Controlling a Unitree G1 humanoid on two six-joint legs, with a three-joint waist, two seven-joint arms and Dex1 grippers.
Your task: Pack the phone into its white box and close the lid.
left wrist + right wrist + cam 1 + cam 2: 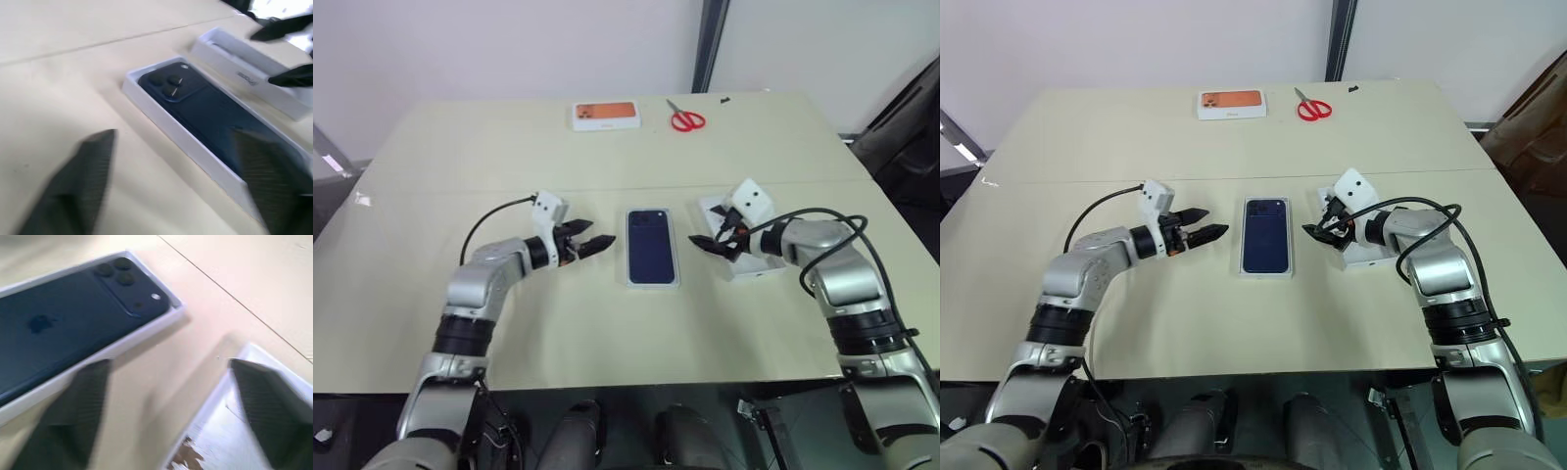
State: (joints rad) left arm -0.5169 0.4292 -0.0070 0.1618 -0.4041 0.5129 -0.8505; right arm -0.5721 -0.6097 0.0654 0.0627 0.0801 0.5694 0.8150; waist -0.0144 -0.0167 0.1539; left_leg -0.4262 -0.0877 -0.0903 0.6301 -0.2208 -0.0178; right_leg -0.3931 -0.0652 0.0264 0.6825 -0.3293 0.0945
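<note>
On the left, our left gripper (1205, 235) hovered just above the table (1136, 313), its two black fingers spread and pinching nothing, aimed toward the white box (1265, 273). We judged it stood apart from the box because the phone (1265, 236) already lay inside, back up, camera bump at the far corner, so nothing there needed holding. The box sat at mid-table between both arms, within easy reach of either. Just right of it, our right gripper (1317, 233) was likewise spread and empty, poised over the far left part of the lid (1356, 257), which lay open-side up beside the box. We took that as readiness to lift the lid, since closing was not yet done.
</note>
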